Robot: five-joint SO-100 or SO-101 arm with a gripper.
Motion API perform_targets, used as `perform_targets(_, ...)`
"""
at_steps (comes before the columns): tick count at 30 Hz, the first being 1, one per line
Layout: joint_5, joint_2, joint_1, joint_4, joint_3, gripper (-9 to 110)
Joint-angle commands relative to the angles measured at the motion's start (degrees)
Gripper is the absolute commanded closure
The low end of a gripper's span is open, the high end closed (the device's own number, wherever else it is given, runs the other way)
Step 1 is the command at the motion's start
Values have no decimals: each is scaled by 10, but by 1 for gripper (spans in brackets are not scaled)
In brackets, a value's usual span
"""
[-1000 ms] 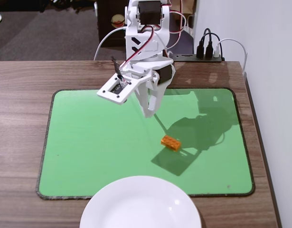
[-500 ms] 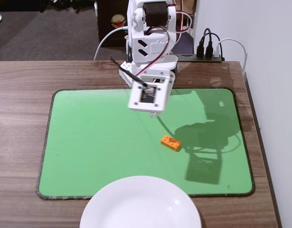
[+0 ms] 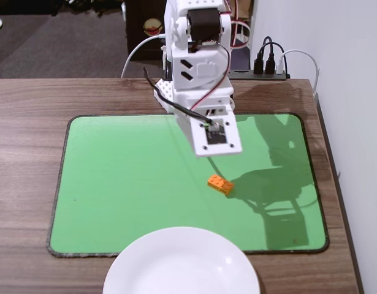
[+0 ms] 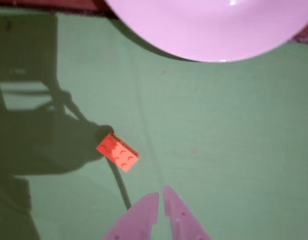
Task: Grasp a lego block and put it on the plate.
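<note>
While jaws hang nearly shut, lego block lies apart.

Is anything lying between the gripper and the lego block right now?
Nothing solid. In the wrist view, only bare green mat and a thin shadow line separate the gripper from the lego block.

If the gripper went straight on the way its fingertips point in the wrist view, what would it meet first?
Probably bare green mat. The gripper, fingertips nearly together, points up the frame toward the large white glossy plate. The small orange studded lego block lies left of that line, so it would likely be missed. Depth is unclear.
</note>
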State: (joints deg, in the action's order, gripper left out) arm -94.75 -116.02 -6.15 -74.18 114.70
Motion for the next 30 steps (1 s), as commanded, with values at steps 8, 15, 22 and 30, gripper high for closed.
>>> perform_targets(8, -137, 33, -23, -102, -85, 101)
perform_targets(15, -221, 85, -28, -183, -137, 100)
perform_targets(22, -269, 109, -13, -183, -171, 98)
perform_targets(30, -298, 91, -1, -174, -185, 63)
